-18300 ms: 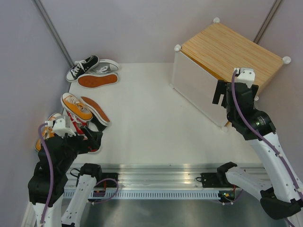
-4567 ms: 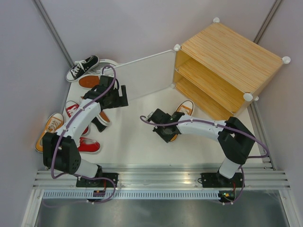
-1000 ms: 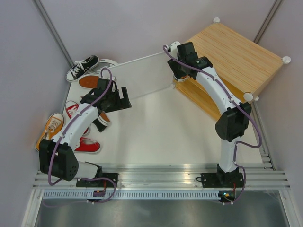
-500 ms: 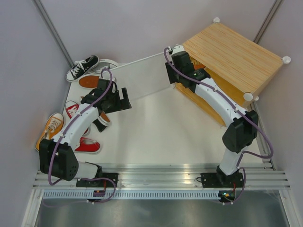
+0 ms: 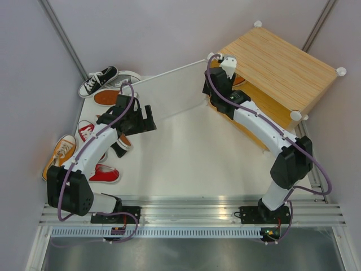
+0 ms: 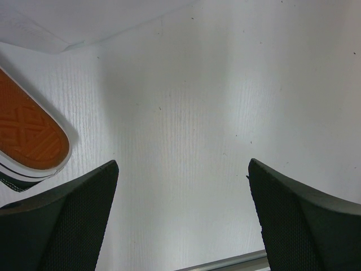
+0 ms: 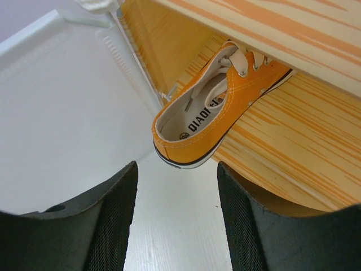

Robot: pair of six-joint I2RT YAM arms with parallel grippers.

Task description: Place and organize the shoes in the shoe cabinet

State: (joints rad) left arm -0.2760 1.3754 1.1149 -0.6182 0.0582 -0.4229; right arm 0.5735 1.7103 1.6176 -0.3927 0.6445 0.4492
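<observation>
The shoe cabinet (image 5: pixel 276 56) stands at the back right with its white door (image 5: pixel 169 93) swung open to the left. An orange shoe (image 7: pixel 220 107) lies on the lower wooden shelf (image 7: pixel 293 152), heel sticking out over the edge. My right gripper (image 7: pixel 176 169) is open and empty just short of that heel; in the top view it (image 5: pixel 213 93) hangs at the cabinet's open corner. My left gripper (image 5: pixel 149 118) is open and empty over the floor by the door, also seen in the left wrist view (image 6: pixel 181 164). The other shoes lie at the left.
At the left wall lie a black shoe (image 5: pixel 97 81), a grey shoe (image 5: pixel 128 78), an upturned sole (image 5: pixel 113 96), a red shoe (image 5: pixel 107 174) and an orange shoe (image 5: pixel 59 152). An orange-brown sole (image 6: pixel 28 135) lies left of my left fingers. A metal rail (image 5: pixel 180 217) runs along the near edge.
The orange shoe, held over the floor by my right gripper 4.6 s ago, now lies on the shelf. My right gripper moved to the cabinet's corner and let go. The left arm moved too.
</observation>
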